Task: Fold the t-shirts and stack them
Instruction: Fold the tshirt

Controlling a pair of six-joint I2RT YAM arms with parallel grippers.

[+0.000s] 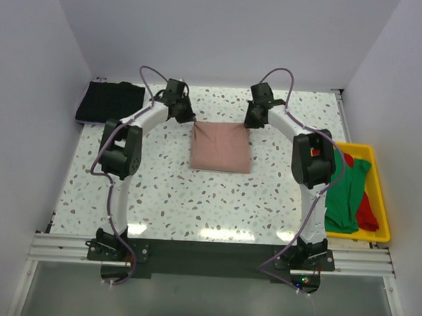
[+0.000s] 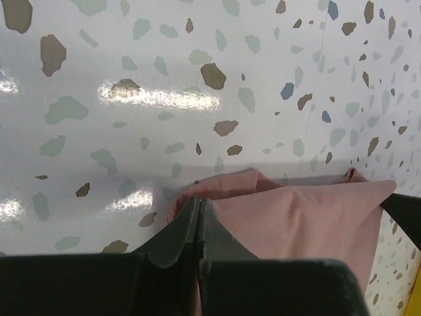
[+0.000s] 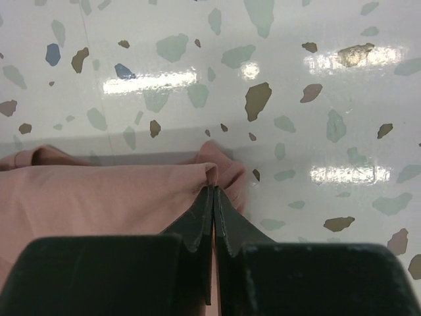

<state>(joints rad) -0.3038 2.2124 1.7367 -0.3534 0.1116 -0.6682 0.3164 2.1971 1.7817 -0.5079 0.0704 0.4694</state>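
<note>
A dusty-pink t-shirt (image 1: 221, 147) lies folded into a rough square in the middle of the speckled table. My left gripper (image 1: 191, 120) is shut on its far left corner. In the left wrist view the closed fingertips (image 2: 199, 203) pinch the pink cloth (image 2: 302, 224) at its edge. At the far right corner my right gripper (image 1: 249, 123) is shut as well. In the right wrist view a small fold of the pink cloth (image 3: 99, 197) sits pinched at its tips (image 3: 214, 189). A plain black t-shirt (image 1: 110, 102) lies folded at the back left.
A yellow bin (image 1: 384, 207) stands off the table's right edge, with a green t-shirt (image 1: 346, 192) draped over its near side and a red one (image 1: 366, 210) beside it. White walls close in the back and both sides.
</note>
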